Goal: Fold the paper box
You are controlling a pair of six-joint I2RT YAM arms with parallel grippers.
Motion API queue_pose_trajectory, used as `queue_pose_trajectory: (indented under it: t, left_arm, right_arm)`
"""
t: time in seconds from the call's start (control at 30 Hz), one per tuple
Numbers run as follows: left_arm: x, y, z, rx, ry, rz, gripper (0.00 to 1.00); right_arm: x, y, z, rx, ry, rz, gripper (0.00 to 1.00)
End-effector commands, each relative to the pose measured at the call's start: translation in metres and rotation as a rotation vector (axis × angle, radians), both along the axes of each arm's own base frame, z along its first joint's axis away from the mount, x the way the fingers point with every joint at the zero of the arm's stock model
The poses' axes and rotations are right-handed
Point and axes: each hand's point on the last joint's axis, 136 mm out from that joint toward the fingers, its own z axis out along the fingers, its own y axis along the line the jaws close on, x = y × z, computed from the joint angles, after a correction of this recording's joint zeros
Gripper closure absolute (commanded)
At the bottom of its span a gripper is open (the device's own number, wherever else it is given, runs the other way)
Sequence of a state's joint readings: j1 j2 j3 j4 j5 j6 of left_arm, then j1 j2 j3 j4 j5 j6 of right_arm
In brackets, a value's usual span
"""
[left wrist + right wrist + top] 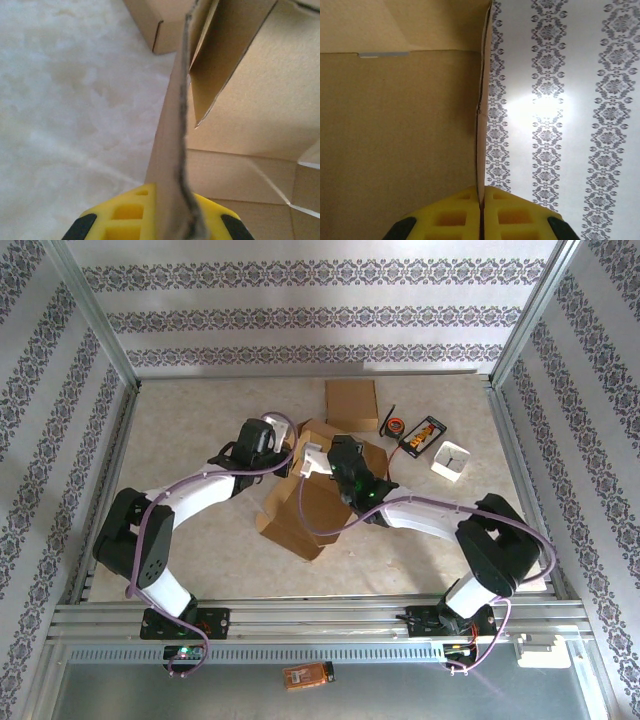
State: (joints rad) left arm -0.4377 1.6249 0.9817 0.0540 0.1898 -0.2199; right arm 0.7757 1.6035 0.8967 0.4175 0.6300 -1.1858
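Paper box (300,515), half-formed, stands at the middle of the table (190,420) in the top view, with the left gripper (283,432) and right gripper (318,460) meeting at its far-side flaps. Left wrist view: yellow pads (125,220) pinch a raised flap (172,125) seen edge-on, jaws clamped against it. Right wrist view: pads (455,215) pressed together on a thin cardboard wall (481,125).

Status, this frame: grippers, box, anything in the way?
Left gripper shut on paper box flap. Right gripper shut on another panel edge. Box half-formed, mid-table. Second brown box just behind.
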Motion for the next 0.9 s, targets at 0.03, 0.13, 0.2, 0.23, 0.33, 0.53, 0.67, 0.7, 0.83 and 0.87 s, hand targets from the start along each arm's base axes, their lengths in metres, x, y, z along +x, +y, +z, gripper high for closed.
queue_pose_trajectory:
  t: [0.03, 0.13, 0.2, 0.23, 0.33, 0.53, 0.67, 0.7, 0.83, 0.87]
  left_arm:
    - [-0.001, -0.019, 0.012, -0.223, 0.016, 0.075, 0.97]
    - [-0.008, -0.021, 0.006, -0.274, 0.06, 0.104, 0.95]
    - [-0.015, -0.023, 0.003, -0.307, 0.077, 0.113, 0.92]
    - [-0.018, -0.026, 0.003, -0.326, 0.081, 0.107, 0.89]
    - [-0.028, -0.036, -0.001, -0.391, 0.099, 0.079, 0.82]
    - [-0.041, -0.028, -0.024, -0.324, 0.099, 0.067, 0.74]
    - [-0.049, -0.03, -0.023, -0.299, 0.084, 0.008, 0.69]
    - [-0.051, -0.031, -0.023, -0.303, 0.084, -0.002, 0.66]
    - [-0.061, -0.032, -0.026, -0.345, 0.079, -0.025, 0.62]
    - [-0.064, -0.032, -0.026, -0.361, 0.078, -0.026, 0.62]
  right_arm:
    - [0.004, -0.003, -0.006, -0.003, -0.035, -0.051, 0.91]
    - [0.002, -0.003, -0.012, 0.016, -0.034, -0.055, 0.92]
    - [-0.002, -0.002, -0.018, 0.032, -0.022, -0.048, 0.92]
    - [-0.003, -0.002, -0.021, 0.041, -0.018, -0.049, 0.92]
    - [-0.007, -0.003, -0.032, 0.052, -0.004, -0.042, 0.92]
    - [-0.017, -0.003, -0.049, 0.038, -0.014, 0.011, 0.92]
    - [-0.021, -0.005, -0.059, -0.012, -0.029, 0.024, 0.92]
    - [-0.022, -0.004, -0.06, -0.022, -0.038, 0.03, 0.92]
    - [-0.025, 0.0, -0.068, -0.066, -0.069, 0.046, 0.92]
    - [-0.027, 0.001, -0.071, -0.078, -0.074, 0.05, 0.92]
